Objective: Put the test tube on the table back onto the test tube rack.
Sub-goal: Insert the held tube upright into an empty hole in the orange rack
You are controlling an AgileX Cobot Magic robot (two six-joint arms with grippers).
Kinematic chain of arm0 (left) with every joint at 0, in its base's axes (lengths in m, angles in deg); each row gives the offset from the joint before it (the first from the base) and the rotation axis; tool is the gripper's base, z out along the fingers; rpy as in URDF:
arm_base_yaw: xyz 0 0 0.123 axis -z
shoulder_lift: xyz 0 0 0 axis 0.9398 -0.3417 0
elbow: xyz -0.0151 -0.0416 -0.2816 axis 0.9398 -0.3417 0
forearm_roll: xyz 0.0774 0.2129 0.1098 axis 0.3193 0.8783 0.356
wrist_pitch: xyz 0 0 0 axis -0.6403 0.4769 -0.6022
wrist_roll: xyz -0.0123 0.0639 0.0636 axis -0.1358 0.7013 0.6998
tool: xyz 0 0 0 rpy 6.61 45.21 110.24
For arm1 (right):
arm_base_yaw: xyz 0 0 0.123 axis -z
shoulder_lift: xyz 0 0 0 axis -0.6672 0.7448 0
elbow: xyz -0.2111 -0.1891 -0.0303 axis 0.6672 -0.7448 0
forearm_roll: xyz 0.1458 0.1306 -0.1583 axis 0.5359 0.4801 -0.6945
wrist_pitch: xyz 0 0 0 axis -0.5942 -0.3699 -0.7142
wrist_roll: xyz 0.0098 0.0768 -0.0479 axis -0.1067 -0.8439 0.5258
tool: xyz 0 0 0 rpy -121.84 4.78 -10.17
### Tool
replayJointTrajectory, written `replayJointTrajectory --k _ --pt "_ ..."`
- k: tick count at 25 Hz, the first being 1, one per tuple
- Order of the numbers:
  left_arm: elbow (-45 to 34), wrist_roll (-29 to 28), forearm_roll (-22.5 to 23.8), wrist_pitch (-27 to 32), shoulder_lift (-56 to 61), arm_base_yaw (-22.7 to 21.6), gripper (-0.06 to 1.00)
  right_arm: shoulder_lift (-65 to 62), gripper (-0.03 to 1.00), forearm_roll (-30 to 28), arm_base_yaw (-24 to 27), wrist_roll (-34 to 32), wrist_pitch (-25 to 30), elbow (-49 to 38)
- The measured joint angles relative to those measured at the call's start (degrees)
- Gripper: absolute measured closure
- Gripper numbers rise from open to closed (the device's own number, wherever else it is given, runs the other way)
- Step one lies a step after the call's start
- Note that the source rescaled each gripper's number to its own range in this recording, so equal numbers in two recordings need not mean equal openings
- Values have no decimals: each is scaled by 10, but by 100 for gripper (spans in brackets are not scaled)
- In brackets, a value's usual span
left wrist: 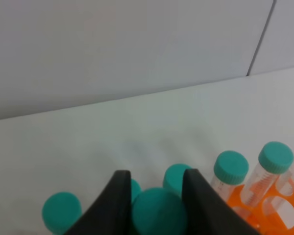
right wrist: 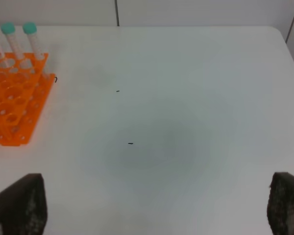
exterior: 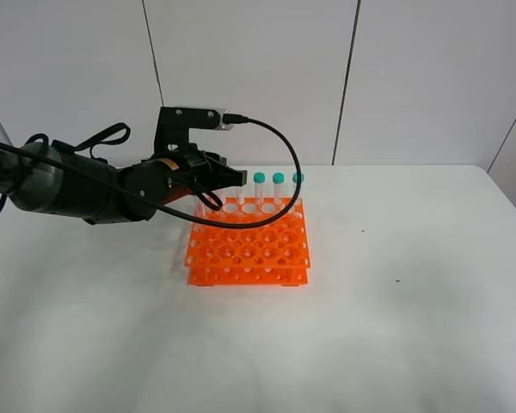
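My left gripper (left wrist: 157, 193) is shut on the teal cap of the test tube (left wrist: 159, 214). It hangs over the back left corner of the orange test tube rack (exterior: 249, 249). In the exterior view this gripper (exterior: 210, 196) hides most of the held tube, so I cannot tell whether its tip sits in a hole. Three more capped tubes (exterior: 278, 185) stand in the rack's back row, to the right of the gripper. My right gripper (right wrist: 152, 210) is open over the bare white table (right wrist: 176, 122), well to the right of the rack (right wrist: 14, 103), with nothing between its fingers.
Other teal caps (left wrist: 231, 167) crowd close around the held one in the left wrist view. The black cable (exterior: 284, 163) of the left arm loops over the rack's back row. A panelled wall runs behind the table's far edge.
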Motion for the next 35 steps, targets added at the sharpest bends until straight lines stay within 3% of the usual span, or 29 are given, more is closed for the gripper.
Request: replayJointTrajectory --k 23,35 --pt "0 -26 8 15 -2 0 93 0 -3 0 0 0 0 0" --pt "0 -21 39 1 -5 0 93 0 -3 0 0 0 0 0"
